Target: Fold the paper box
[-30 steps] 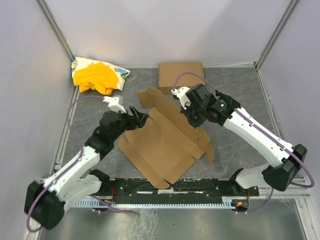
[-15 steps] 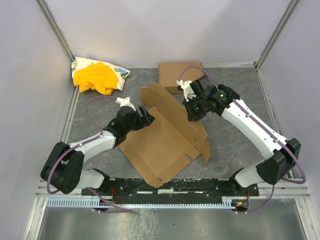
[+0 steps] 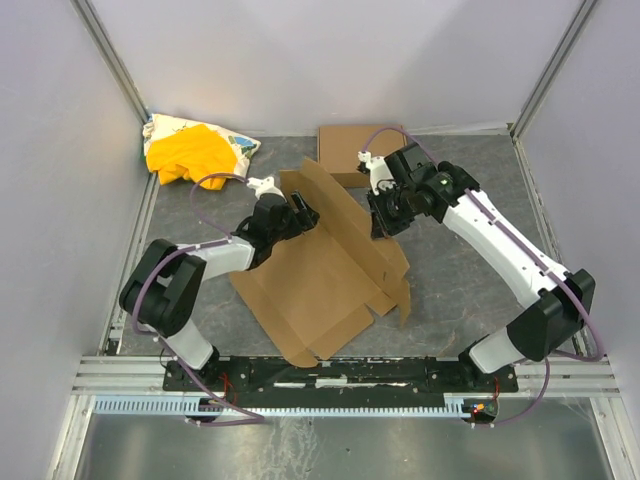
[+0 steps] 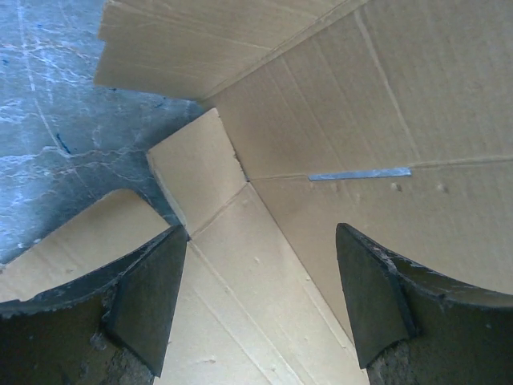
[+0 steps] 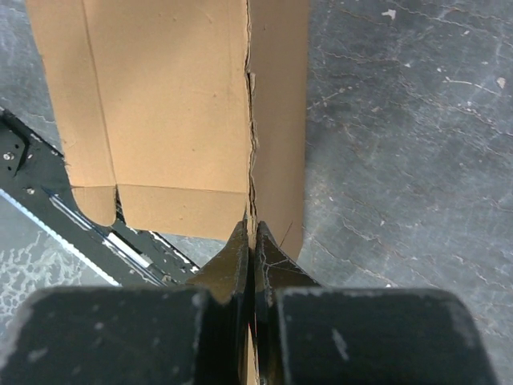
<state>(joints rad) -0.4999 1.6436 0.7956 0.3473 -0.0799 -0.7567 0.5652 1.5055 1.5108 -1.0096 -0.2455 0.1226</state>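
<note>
The paper box (image 3: 310,280) is a large brown die-cut sheet lying partly unfolded mid-table, one long panel raised along its right side. My right gripper (image 3: 380,222) is shut on the top edge of that raised panel; in the right wrist view the fingertips (image 5: 240,249) pinch the thin cardboard edge (image 5: 168,120). My left gripper (image 3: 298,212) is open at the sheet's back left flap. In the left wrist view its fingers (image 4: 148,297) stand wide apart over creased cardboard (image 4: 321,144), with a small tab between them and the grey table.
A second flat brown box (image 3: 355,150) lies at the back, just behind the right gripper. A yellow cloth bundle (image 3: 195,152) sits in the back left corner. Walls close in on three sides, and a metal rail (image 3: 340,375) runs along the near edge.
The left arm has stretched forward and to the right, up to the sheet's back flap. The right gripper has drawn back and left with the panel, raising it steeper.
</note>
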